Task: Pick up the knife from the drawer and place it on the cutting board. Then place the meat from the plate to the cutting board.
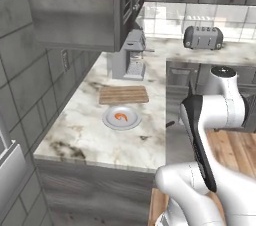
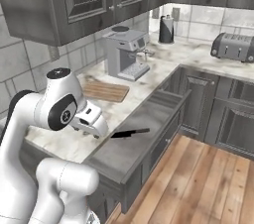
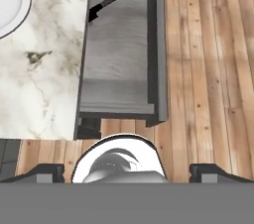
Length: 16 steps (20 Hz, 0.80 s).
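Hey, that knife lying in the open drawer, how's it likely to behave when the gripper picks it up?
The knife looks slim and rigid, so it probably won't flex. It lies flat on the drawer floor, so the fingers may struggle to get under it. Gripped off-centre, its length could make it tilt.

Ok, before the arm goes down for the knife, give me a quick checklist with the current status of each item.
1. Drawer pulled open: ok.
2. Knife lying loose in the drawer, nothing on top of it: ok.
3. Gripper open and holding nothing: ok.
4. Gripper lined up above the knife: not ok, the knife sits far up in the hand view.
5. Cutting board bare for the knife: ok.
6. Meat on the plate, beside the board: ok.
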Motion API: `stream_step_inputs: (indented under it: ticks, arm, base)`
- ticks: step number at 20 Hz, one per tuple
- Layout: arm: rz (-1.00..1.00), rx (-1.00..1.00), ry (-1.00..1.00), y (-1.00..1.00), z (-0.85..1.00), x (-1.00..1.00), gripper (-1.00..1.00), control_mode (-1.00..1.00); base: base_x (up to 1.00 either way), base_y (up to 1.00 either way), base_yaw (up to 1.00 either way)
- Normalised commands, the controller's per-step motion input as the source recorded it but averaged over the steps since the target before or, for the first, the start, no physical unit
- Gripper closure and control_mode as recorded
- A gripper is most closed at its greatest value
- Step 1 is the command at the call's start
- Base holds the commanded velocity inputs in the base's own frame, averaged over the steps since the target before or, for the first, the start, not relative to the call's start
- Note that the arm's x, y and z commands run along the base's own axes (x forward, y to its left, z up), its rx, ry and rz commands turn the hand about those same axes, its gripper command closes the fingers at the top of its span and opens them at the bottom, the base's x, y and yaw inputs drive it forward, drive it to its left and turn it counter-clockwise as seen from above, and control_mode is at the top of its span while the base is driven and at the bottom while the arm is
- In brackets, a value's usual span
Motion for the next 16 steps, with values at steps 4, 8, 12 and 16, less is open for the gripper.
stream_step_inputs:
  ticks: [4,8,12,16]
  arm:
    - [0.00,0.00,0.00,0.00,0.00,0.00,-1.00,1.00]
    - [-0.04,0.04,0.06,-0.30,-0.06,0.36,-1.00,-1.00]
    - [0.01,0.10,0.13,-0.66,-0.23,0.39,-1.00,-1.00]
    - [0.03,0.09,0.14,-0.67,-0.36,0.39,-1.00,-1.00]
  base:
    - [0.55,0.00,-0.22]
    - [0.14,0.00,-0.05]
    - [0.00,0.00,0.00]
    - [0.00,0.00,0.00]
